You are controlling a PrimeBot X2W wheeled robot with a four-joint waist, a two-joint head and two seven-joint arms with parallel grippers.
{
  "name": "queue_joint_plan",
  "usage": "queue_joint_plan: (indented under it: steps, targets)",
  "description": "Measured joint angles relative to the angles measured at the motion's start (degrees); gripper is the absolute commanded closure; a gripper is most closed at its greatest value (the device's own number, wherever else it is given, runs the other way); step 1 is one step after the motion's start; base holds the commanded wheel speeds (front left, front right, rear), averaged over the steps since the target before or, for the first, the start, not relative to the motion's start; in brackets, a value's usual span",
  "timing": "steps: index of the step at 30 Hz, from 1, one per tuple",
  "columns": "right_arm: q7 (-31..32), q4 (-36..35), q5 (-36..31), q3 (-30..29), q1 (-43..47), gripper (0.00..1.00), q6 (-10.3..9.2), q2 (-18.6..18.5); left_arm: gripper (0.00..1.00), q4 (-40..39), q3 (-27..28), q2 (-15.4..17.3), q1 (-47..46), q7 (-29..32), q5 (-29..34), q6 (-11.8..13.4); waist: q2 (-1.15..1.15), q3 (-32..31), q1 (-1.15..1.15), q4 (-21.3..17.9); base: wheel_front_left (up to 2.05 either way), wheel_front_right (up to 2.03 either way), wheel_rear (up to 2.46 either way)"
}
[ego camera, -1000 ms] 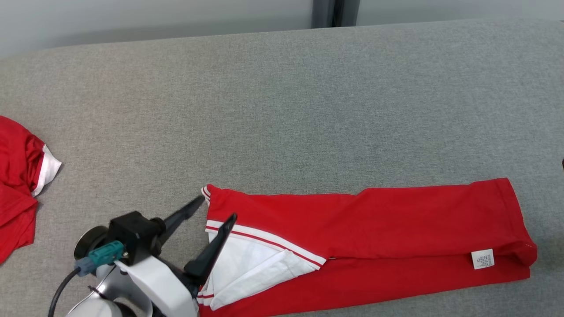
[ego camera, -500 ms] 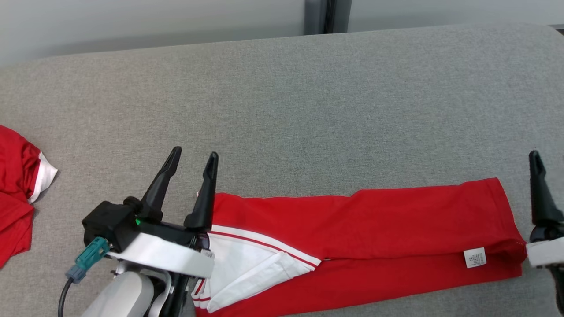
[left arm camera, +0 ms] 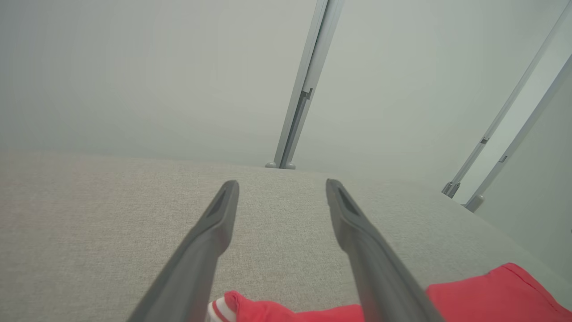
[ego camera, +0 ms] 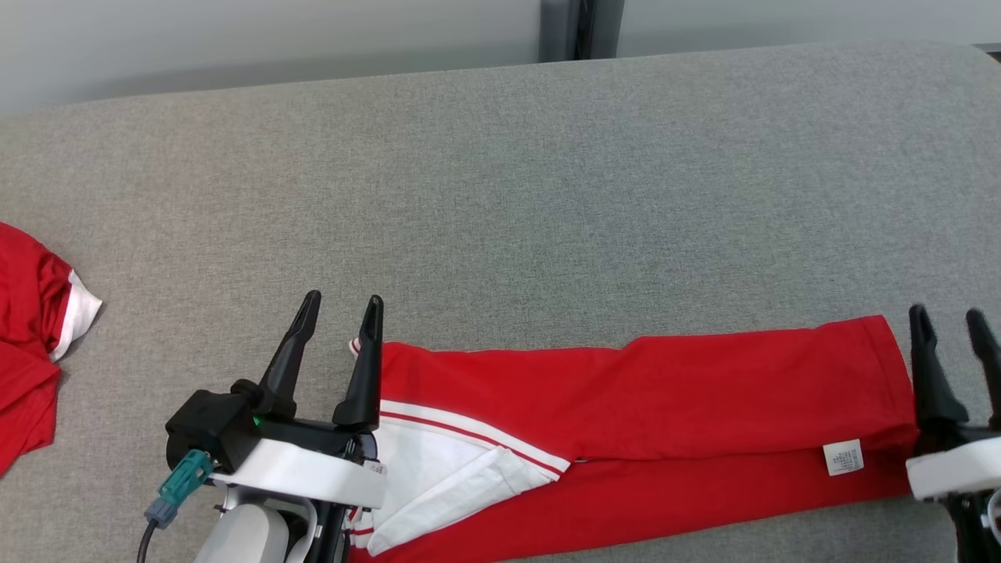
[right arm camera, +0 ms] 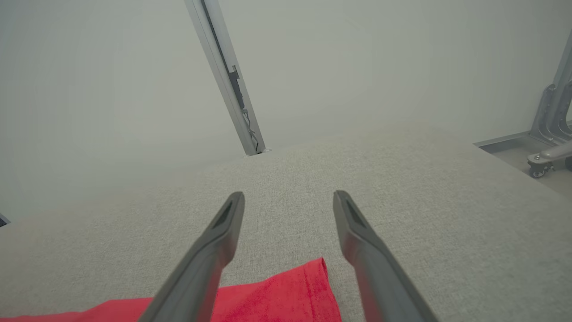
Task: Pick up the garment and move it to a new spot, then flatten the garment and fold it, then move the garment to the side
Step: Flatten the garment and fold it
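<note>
Head view: the garment (ego camera: 665, 383) lies as a long folded band along the near edge of the grey table (ego camera: 500, 195), reaching from left of the middle almost to the right edge; a white sleeve (ego camera: 438, 469) shows at its left end and a small white tag (ego camera: 843, 457) near its right end; another red garment (ego camera: 23, 352) sits bunched at the left edge, well apart. The left pincer (ego camera: 344, 301) stands at the band's left end, spread wide and holding nothing; the right pincer (ego camera: 945, 313) stands just beside the right end, likewise spread and empty.

Left wrist view: the left pincer (left arm camera: 281, 183) points toward the far edge with bare table between its fingers; the striped trim (left arm camera: 223, 308) of the garment's far-left corner peeps up at the bottom, between the fingers; it seems to hang above the cloth, though the height is hard to judge.

Right wrist view: the right pincer (right arm camera: 289, 194) is equally wide; the garment's far-right corner (right arm camera: 277, 295) lies between its fingers, low in the picture.

The step in hand looks like taking both ends for the next fold; to do it well, each pincer should drop onto its own corner, close over every layer at once, then lift evenly so the band does not sag or unfold; the loose sleeve at the left wants watching.
</note>
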Motion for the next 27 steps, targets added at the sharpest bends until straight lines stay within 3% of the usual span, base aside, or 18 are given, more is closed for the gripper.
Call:
queue_joint_plan:
  steps: [9, 27]
  targets:
    - [0.01, 9.79, 4.92, 2.40, 1.03, 0.00, 0.00, 0.65, 0.00, 2.72, 3.97, -2.72, -0.02, 0.00, 4.99, -3.96, 0.00, 0.35, 0.00, 0.34, 0.00, 0.00, 0.00]
    - [-0.08, 19.53, 10.51, 9.48, -1.14, 0.00, 0.00, 0.42, 0.00, 4.16, 6.17, -3.85, 0.02, 0.00, 8.34, -6.12, 0.00, 0.77, 0.00, 0.74, 0.00, 0.00, 0.00]
